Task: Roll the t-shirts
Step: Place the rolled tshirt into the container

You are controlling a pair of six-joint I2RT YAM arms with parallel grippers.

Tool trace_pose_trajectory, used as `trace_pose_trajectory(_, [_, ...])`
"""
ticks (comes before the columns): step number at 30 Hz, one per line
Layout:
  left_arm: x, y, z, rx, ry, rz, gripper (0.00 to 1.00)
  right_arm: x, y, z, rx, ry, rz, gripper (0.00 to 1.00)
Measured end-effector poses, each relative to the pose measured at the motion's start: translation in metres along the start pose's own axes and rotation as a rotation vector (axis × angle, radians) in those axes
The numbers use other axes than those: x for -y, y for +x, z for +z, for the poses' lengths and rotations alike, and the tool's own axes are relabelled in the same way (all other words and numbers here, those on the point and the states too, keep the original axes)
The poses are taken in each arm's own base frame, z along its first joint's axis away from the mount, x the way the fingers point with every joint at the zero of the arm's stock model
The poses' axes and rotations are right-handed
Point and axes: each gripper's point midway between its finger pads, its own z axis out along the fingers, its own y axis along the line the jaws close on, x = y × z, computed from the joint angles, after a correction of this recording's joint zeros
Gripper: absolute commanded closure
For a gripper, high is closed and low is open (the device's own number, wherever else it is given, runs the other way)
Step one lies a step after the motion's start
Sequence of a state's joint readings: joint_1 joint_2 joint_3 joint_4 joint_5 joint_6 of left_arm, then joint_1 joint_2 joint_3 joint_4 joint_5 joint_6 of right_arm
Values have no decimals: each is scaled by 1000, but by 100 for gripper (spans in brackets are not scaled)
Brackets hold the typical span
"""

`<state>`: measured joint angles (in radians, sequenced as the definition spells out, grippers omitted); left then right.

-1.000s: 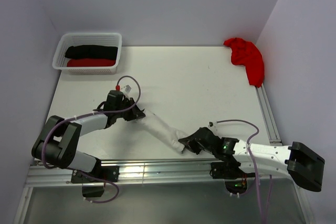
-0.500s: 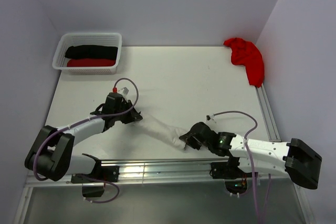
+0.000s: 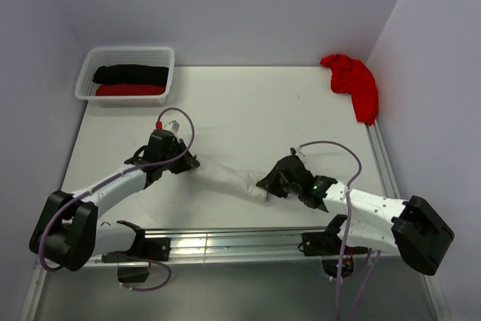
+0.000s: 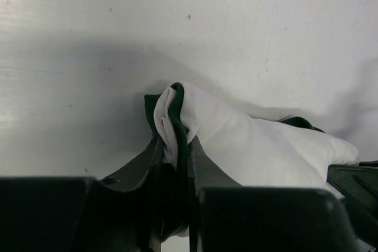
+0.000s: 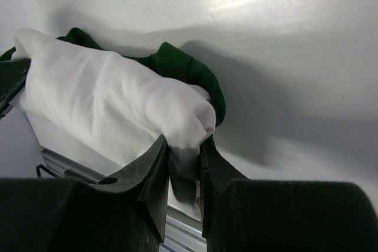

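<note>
While the rolled white t-shirt (image 3: 225,178) stretches across the near part of the table (image 3: 263,110), each end of it sits in a claw. The left gripper (image 3: 185,165) is nipped almost closed on the left end (green-edged folds bunch between its fingers), and the right gripper (image 3: 264,186) pinches the other end a little less narrowly. A black t-shirt (image 3: 131,74) and a red t-shirt (image 3: 129,90) lie rolled in the basket (image 3: 128,49) at the far left corner; a crumpled red t-shirt (image 3: 352,84) is heaped far right.
</note>
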<state>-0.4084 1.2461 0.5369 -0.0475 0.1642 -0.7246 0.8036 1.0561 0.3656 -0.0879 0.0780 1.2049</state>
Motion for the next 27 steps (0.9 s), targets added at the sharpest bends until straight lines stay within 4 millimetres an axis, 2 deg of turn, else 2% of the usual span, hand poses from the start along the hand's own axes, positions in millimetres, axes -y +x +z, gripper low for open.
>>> trace_pose_trajectory(3, [12,-24,-9,26,-31,10,100,-21,-18,-5,4,-46,-40,100])
trace_pose_trajectory(8, [43,-100,-33,193,-23,37,100,-89,-69,-16,57,-162,-120,100])
trace_pose_trajectory(11, [48,-143,-47,282,-33,32,100,-128,-96,-18,85,-222,-163,100])
trace_pose_trajectory(15, [38,-192,-53,353,-67,1,100,-173,-119,-13,101,-283,-221,100])
trace_pose_trajectory(19, [24,-241,-48,426,-86,-28,100,-221,-139,1,113,-363,-270,100])
trace_pose_trajectory(25, [-11,-298,-26,512,-90,-73,100,-281,-161,39,107,-472,-326,100])
trace_pose_trajectory(27, [-29,-317,-11,519,-86,-104,100,-295,-163,53,93,-506,-345,100])
